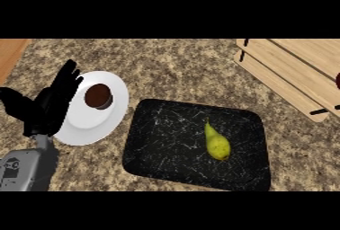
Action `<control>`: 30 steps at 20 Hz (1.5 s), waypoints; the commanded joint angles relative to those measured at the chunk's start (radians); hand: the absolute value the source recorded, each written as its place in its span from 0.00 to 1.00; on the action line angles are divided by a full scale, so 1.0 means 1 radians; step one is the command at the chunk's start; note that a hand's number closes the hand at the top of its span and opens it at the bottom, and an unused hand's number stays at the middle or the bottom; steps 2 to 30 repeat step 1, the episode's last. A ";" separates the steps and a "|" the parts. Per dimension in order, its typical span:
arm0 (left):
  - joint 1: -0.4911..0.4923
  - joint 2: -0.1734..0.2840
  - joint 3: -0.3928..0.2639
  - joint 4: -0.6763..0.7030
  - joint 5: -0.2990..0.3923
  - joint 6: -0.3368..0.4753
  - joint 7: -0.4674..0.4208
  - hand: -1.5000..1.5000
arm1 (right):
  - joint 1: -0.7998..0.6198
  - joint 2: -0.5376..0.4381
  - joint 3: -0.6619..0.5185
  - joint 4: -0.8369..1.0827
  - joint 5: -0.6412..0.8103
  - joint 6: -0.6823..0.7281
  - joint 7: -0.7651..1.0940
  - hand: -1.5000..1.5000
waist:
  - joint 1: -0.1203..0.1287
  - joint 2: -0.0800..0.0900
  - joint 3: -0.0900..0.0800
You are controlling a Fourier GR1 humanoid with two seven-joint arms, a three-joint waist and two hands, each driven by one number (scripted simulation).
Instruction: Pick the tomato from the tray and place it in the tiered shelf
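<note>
My left hand (50, 105), black and set on its grey forearm (26, 168), stands at about nine o'clock in the head view, its fingers straight and spread upward, holding nothing; its fingertips overlap the left rim of the round white plate (83, 128), though I cannot tell whether they touch it. That plate lies at about ten o'clock from the middle of the speckled brown stone counter (179, 67) and carries a small dark brown cup (98, 96) near its upper part. Just beside the plate, toward four o'clock from it, sits the square black marbled tray (166, 143) with its raised rim. On the tray's right half lies a yellow-green pear (216, 143), its narrow stem end pointing to twelve o'clock. At about two o'clock, well apart from the tray, the slatted pale wooden tiered shelf (292, 67) runs off the frame's right edge. At three o'clock, right at that edge and against the shelf, a small sliver of dark red (337, 81) shows, which may be the tomato, though too little of it is visible to be sure.
</note>
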 commanded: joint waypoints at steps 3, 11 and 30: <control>-0.047 0.020 0.032 0.029 0.023 -0.002 0.031 0.50 | 0.072 0.006 0.025 -0.021 0.007 0.141 -0.211 0.00 | -0.010 0.002 0.001; -0.047 0.020 0.032 0.029 0.023 -0.002 0.031 0.50 | 0.072 0.006 0.025 -0.021 0.007 0.141 -0.211 0.00 | -0.010 0.002 0.001; -0.047 0.020 0.032 0.029 0.023 -0.002 0.031 0.50 | 0.072 0.006 0.025 -0.021 0.007 0.141 -0.211 0.00 | -0.010 0.002 0.001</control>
